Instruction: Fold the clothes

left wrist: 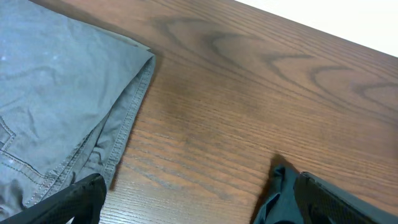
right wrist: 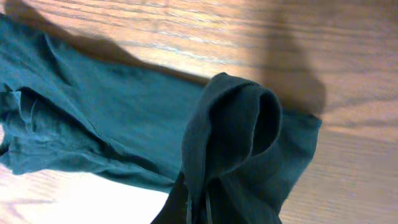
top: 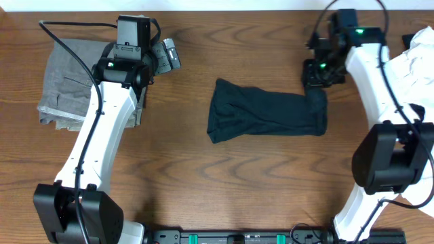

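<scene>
Two pincers show, and only one holds anything. The right pincer [top: 316, 88] is clamped shut on the shirt [top: 264, 116], gripping the end that lies right below the jaws. From that pinch a fold [right wrist: 236, 124] of the dark cloth stands up off the table [top: 271, 190] and runs in between the fingers. In the right wrist view the fingers are dark against dark cloth, so their edges are hard to make out, perhaps just two thin lines at the bottom of the frame. The rest of the shirt stretches away from this pincer toward the middle of the table. It lies flat as a long, creased, roughly folded band, its far end wider and rumpled. On the side of the right pincer away from the shirt, a white garment [top: 420, 57] sits bunched at the table's edge, partly under the right arm.

The left pincer [top: 171, 54] stands wide, with nothing between its fingers, and hangs above bare wood. Near it on one side lie the trousers [top: 64, 78], grey and folded, a stitched hem corner nearest the pincer; the left arm crosses over them. On its other side, well apart, is the shirt's wide end, of which a dark scrap peeps past one fingertip in the left wrist view. Shirt and trousers do not touch
</scene>
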Controlling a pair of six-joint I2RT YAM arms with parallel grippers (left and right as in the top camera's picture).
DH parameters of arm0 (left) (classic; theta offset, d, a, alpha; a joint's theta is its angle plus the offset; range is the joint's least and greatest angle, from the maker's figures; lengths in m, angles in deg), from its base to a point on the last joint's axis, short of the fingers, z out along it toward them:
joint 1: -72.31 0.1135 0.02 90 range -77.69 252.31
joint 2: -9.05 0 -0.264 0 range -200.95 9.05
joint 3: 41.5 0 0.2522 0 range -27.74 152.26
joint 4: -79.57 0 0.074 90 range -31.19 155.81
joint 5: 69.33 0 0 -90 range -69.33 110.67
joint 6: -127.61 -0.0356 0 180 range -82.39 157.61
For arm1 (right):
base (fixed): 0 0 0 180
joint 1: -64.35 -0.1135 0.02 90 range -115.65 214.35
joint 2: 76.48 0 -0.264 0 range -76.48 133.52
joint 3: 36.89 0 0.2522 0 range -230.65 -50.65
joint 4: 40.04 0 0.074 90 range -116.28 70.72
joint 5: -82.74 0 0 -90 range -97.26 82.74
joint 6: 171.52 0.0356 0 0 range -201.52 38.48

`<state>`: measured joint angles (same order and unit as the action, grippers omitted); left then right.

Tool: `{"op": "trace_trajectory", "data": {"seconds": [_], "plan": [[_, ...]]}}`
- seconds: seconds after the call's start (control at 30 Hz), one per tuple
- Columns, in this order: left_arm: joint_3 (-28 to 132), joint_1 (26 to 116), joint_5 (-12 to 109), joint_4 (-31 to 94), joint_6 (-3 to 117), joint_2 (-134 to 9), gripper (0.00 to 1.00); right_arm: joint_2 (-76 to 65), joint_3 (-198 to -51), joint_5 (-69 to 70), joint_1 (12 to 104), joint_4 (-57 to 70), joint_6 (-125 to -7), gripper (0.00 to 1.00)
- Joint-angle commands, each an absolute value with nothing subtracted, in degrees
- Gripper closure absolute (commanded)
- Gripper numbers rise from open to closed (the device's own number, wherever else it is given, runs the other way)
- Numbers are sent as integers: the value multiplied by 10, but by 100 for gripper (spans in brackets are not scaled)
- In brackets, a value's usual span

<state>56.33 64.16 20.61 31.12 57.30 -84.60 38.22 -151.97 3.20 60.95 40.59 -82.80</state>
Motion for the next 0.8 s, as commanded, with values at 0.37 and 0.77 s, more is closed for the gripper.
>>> {"op": "trace_trajectory", "data": {"seconds": [0.37, 0.77], "plan": [[565, 643, 199, 309, 574, -850, 2, 485, -1521, 19, 550, 380, -781, 99], [565, 643, 199, 309, 574, -850, 2, 500, -1521, 93, 540, 363, -729, 82]]}}
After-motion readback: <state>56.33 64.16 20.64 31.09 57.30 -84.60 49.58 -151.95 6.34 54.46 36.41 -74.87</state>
